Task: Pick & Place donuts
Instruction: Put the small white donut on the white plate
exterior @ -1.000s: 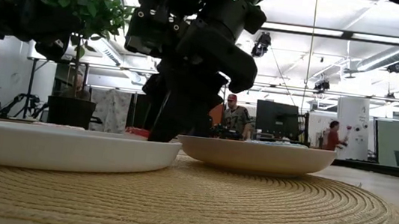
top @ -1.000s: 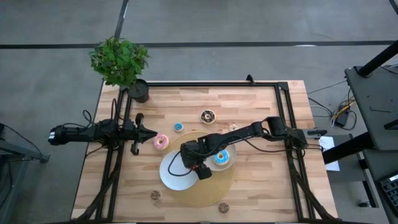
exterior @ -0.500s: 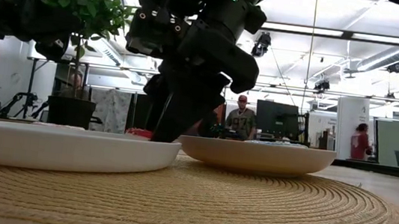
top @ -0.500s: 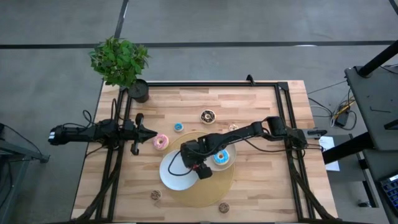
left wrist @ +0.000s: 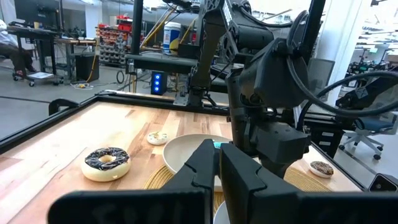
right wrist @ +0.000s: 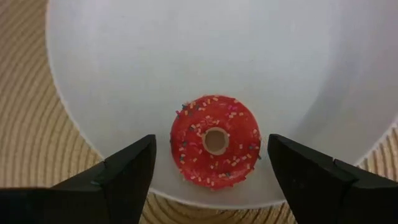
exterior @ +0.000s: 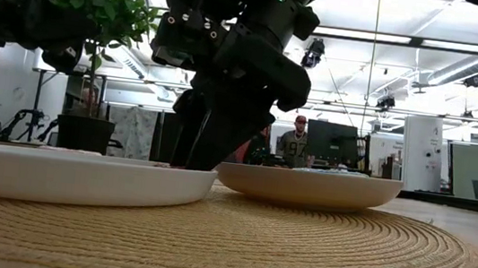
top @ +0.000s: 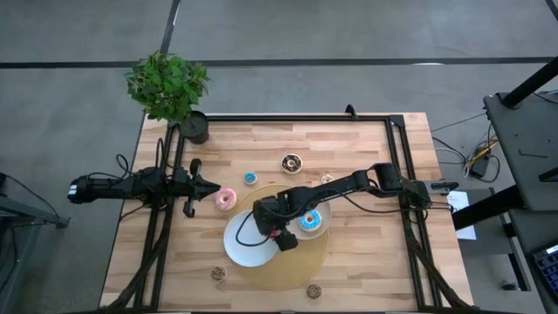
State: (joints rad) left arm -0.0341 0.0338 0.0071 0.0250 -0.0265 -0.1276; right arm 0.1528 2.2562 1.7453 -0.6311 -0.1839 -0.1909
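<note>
The round woven straw mat on the pale wooden surface is taken as the landmark. Well to the left of the mat, at the surface's left edge, the left tool is held with its fingers pressed together, nothing between them; its tip lies just beside a pink-frosted donut, which rests off the mat's upper-left edge. A small blue donut is seen just beyond the pink one, farther from the mat. A shallow white round plate overlaps the mat's left side. Over this plate the right tool is lowered, its fingers spread wide on either side of a red sprinkled donut, which lies flat on the plate, touched by neither finger. On the mat's upper right a beige plate holds a blue-sprinkled donut. Beyond the mat's top edge a chocolate-topped donut lies on the bare wood. Two small brown donuts lie near the mat's lower edge, one at the left and one at the right.
</note>
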